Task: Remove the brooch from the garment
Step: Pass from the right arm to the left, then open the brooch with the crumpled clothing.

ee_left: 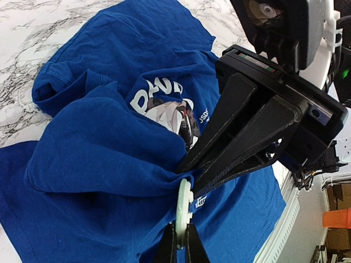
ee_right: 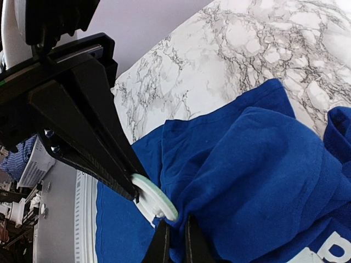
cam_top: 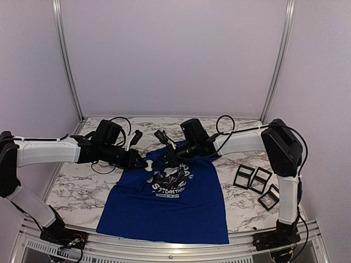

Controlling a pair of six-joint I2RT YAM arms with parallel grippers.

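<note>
The brooch (ee_left: 185,200), a flat, round, white disc, is seen at a slant. It is held between the two fingers of the left gripper (ee_left: 181,233), which are drawn close together and clamp its rim. From the right wrist view, the disc is shown sticking out past those fingertips, with a small white stub beneath it. It lies against the blue cloth, and whether it is attached to the cloth cannot be told.

Just beside the disc, a raised fold of the garment (ee_left: 98,137) is pinched by the right gripper (ee_right: 175,233), whose fingers are narrowed onto the fabric. The tips of the two grippers almost meet, with only the disc and the gathered cloth between them.

The garment is a royal-blue short-sleeved T-shirt. Around the fingers it is bunched and lifted into soft folds. Beyond the right fingers the chest print is partly shown: a dark graphic with white lettering, of which "PAND" can be read. Away from the fingers, toward the arm bases, the lower body of the shirt is spread flat on the white marble-patterned table (ee_right: 263,44).

Well apart from both grippers, near the right arm, several black square frames (cam_top: 253,181) are set on the table.
</note>
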